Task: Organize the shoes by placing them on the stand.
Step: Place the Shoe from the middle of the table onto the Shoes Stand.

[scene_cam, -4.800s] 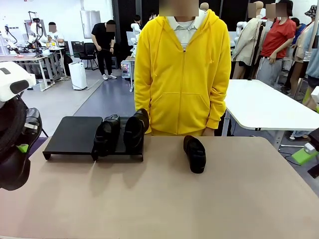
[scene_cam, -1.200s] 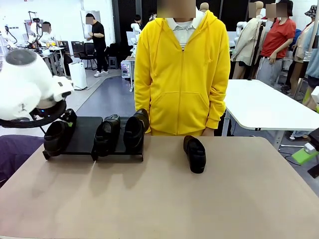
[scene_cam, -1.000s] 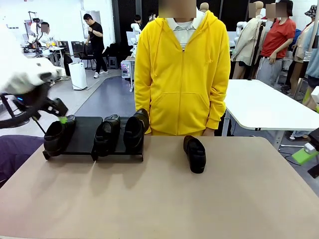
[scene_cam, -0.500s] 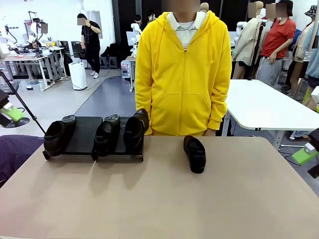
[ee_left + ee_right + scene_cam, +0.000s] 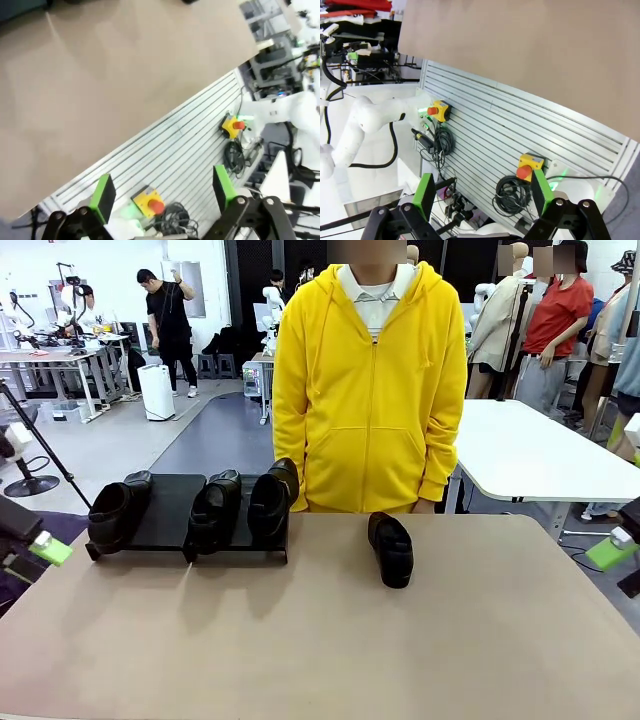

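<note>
We see the stand (image 5: 165,508) at about ten o'clock on the table (image 5: 320,640), against its far edge, with three of the shoes resting on it: one (image 5: 112,512) on the left panel's outer half, and two (image 5: 214,508) (image 5: 272,500) side by side on the right panel. The fourth shoe (image 5: 391,549) lies on the tabletop near one o'clock, well apart from the stand, in front of a person in a yellow hoodie (image 5: 368,390). Our left gripper (image 5: 162,192) has its jaws spread wide and holds nothing, low at nine o'clock off the table's edge. Our right gripper (image 5: 482,192) is likewise wide apart and empty, at three o'clock.
</note>
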Available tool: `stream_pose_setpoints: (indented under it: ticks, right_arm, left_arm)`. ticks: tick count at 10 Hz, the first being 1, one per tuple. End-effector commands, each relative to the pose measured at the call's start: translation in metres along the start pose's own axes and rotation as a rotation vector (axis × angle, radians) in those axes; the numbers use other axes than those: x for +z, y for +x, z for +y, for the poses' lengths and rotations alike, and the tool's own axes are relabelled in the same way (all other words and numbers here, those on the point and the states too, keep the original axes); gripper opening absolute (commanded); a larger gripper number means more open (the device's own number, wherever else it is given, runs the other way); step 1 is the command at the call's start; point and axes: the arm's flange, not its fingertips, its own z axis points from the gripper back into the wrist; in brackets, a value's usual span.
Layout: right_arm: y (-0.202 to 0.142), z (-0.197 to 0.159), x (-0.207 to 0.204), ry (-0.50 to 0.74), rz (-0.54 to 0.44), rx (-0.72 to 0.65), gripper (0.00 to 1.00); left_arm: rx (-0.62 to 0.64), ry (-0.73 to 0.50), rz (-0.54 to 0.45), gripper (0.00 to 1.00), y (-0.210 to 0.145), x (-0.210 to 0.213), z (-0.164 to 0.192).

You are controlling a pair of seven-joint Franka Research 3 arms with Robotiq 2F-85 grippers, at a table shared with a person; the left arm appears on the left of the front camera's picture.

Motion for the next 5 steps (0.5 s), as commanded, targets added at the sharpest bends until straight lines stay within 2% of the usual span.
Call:
stream_pose_setpoints:
  ticks: [1,5]
  right_arm:
    - [-0.0004,0.0004,0.0029,-0.003,0.005,0.000,1.00]
    - [-0.0004,0.0004,0.0029,-0.003,0.005,0.000,1.00]
  left_arm:
    - [-0.021,-0.010,-0.019,1.00,0.0162,0.0265,-0.0127]
    - [-0.021,-0.010,-0.019,1.00,0.0162,0.0265,-0.0127]
